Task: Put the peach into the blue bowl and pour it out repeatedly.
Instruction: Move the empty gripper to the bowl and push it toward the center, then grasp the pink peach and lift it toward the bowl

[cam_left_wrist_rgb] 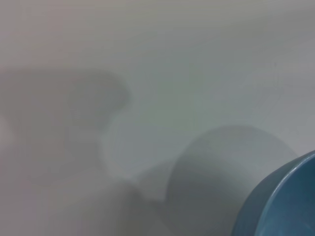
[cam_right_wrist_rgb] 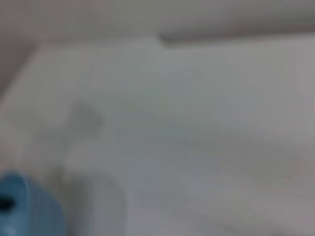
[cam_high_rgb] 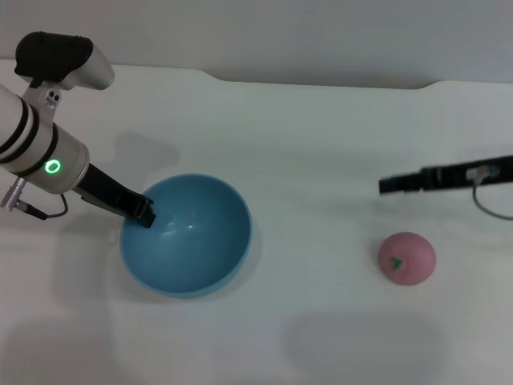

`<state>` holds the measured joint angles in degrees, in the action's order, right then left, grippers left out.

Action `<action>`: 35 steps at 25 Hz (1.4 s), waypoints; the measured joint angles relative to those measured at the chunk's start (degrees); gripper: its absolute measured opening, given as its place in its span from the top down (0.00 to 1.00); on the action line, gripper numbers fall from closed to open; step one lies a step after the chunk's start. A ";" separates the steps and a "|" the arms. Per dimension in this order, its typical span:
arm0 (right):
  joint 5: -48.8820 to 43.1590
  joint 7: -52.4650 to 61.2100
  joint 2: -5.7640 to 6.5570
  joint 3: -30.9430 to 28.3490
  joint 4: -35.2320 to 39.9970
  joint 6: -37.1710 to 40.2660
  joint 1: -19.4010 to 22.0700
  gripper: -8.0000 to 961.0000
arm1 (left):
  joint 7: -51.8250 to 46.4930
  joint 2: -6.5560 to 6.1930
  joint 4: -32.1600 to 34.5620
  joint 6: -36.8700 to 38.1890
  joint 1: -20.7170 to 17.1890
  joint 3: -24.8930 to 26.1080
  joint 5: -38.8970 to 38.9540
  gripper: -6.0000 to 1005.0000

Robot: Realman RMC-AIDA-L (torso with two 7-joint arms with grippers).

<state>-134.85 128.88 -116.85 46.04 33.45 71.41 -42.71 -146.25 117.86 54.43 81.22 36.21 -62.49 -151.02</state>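
While the left gripper (cam_high_rgb: 144,213) sat at the left rim of the blue bowl (cam_high_rgb: 192,241), pretty clearly clamped onto that edge, the peach (cam_high_rgb: 407,258) lay on the bare bench (cam_high_rgb: 321,144) at lower right of the head view, well apart from the bowl. The right gripper (cam_high_rgb: 389,185) hovered just above it in the frame and a bit left, so that arm was way nearer. Whether its jaws were open, honestly couldn't tell. The peach being round, no long axis mattered; the next reach probably meant coming down-frame and slightly right.
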 joint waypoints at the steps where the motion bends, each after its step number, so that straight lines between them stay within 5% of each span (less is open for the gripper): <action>1: -1.32 1.48 -0.22 2.08 0.35 0.02 -0.23 0.37 | 0.00 0.00 0.00 0.00 0.00 0.00 0.01 1.00; 18: -13.77 8.79 -1.88 19.71 1.92 1.52 -2.20 0.37 | -0.18 -0.03 -0.02 -0.01 1.69 -0.38 0.98 1.00; 23: -13.51 8.84 -1.86 19.47 2.90 1.78 -2.12 0.37 | -0.26 -0.01 -0.03 -0.02 1.69 -0.37 1.67 1.00; 35: -13.11 7.83 -1.82 14.62 11.11 6.24 -0.28 0.75 | -1.13 0.18 -0.05 0.16 1.93 -1.38 2.84 1.00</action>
<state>-147.96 136.71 -118.68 60.67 44.56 77.65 -42.99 -147.38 118.05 54.38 81.38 38.14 -63.87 -148.18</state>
